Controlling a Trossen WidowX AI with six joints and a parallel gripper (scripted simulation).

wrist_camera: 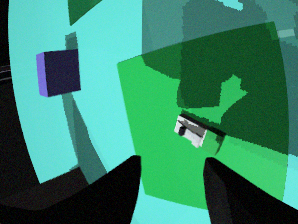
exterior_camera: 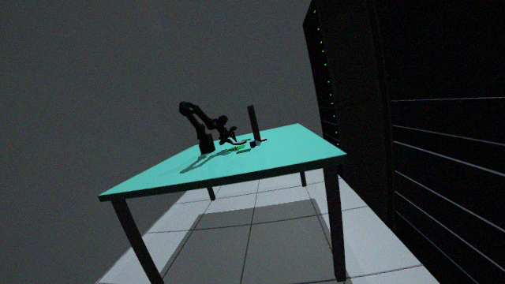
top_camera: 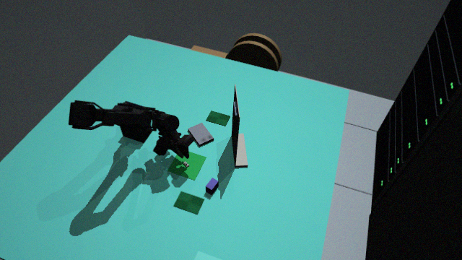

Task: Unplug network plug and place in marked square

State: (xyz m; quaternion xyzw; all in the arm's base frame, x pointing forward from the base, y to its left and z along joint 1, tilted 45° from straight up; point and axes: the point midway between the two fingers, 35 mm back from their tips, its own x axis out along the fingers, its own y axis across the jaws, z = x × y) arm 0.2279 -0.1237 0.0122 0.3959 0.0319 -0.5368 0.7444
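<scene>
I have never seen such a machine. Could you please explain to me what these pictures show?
A black robot arm stands on a turquoise table. One picture looks from above, one from the side, one from the wrist. Its gripper, two dark fingers, is open and holds nothing. The small network plug lies on the bright green square. Nearby are a purple block, two darker green patches and an upright panel.
</scene>
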